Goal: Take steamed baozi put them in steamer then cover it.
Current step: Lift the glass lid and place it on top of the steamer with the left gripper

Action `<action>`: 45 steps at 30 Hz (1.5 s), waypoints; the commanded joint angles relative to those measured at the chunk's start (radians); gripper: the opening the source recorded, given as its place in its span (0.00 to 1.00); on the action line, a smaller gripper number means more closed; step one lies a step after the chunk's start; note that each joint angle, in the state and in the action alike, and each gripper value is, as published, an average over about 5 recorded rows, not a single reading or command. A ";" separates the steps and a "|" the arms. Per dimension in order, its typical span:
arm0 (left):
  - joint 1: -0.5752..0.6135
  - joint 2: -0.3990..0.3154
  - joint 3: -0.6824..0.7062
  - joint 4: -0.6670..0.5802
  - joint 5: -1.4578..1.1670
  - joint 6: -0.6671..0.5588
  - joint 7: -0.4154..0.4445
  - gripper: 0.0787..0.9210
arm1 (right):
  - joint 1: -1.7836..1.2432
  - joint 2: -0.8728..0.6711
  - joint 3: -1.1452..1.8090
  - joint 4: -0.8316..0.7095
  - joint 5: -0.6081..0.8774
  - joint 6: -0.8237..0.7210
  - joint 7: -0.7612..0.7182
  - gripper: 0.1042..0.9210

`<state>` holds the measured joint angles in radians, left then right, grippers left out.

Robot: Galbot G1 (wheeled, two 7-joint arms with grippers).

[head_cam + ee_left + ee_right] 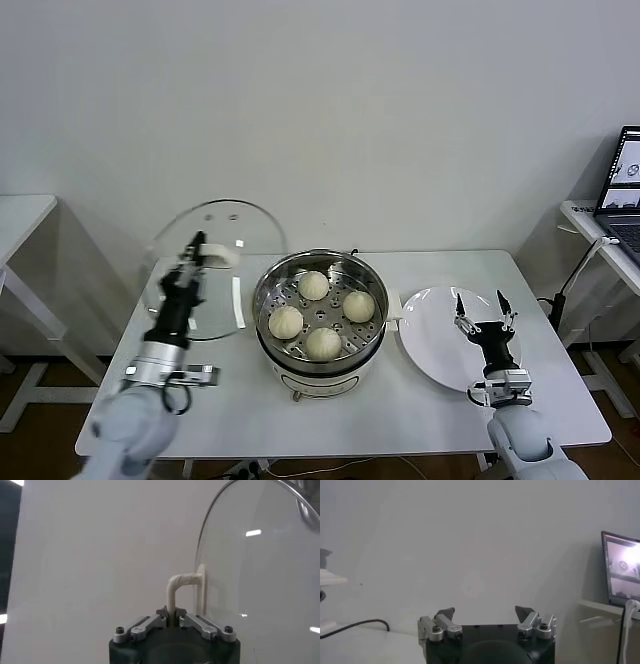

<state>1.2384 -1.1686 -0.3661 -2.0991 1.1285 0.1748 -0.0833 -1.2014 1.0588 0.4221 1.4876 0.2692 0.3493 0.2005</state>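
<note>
Four cream-white baozi [313, 285] [358, 306] [286, 322] [323, 343] sit on the perforated tray of the shiny steel steamer [266, 288] at the table's middle. My left gripper [197, 245] is shut on the white handle [175, 587] of the clear glass lid [215, 240] and holds it on edge in the air, left of the steamer. My right gripper [479, 302] is open and empty above the bare white plate [430, 345], right of the steamer.
The white table [420, 410] carries the steamer and the plate. A laptop [622, 185] stands on a side table at the far right, and another table edge [20, 215] shows at the far left. A cable [355, 626] lies on the table.
</note>
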 commanded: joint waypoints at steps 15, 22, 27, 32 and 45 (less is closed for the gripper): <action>-0.238 -0.209 0.533 0.078 0.315 0.421 0.433 0.13 | 0.004 0.026 0.023 -0.052 -0.019 0.013 -0.013 0.88; -0.232 -0.257 0.508 0.147 0.396 0.413 0.444 0.13 | 0.007 0.033 0.021 -0.059 -0.026 0.013 -0.015 0.88; -0.237 -0.291 0.491 0.185 0.431 0.399 0.429 0.13 | 0.008 0.037 0.019 -0.063 -0.030 0.013 -0.017 0.88; -0.239 -0.310 0.490 0.216 0.446 0.388 0.406 0.13 | 0.009 0.038 0.019 -0.067 -0.032 0.014 -0.019 0.88; -0.234 -0.333 0.476 0.266 0.501 0.371 0.394 0.13 | 0.013 0.039 0.015 -0.072 -0.037 0.015 -0.022 0.88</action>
<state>1.0050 -1.4828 0.1091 -1.8719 1.5720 0.5482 0.3075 -1.1898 1.0969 0.4389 1.4180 0.2330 0.3639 0.1788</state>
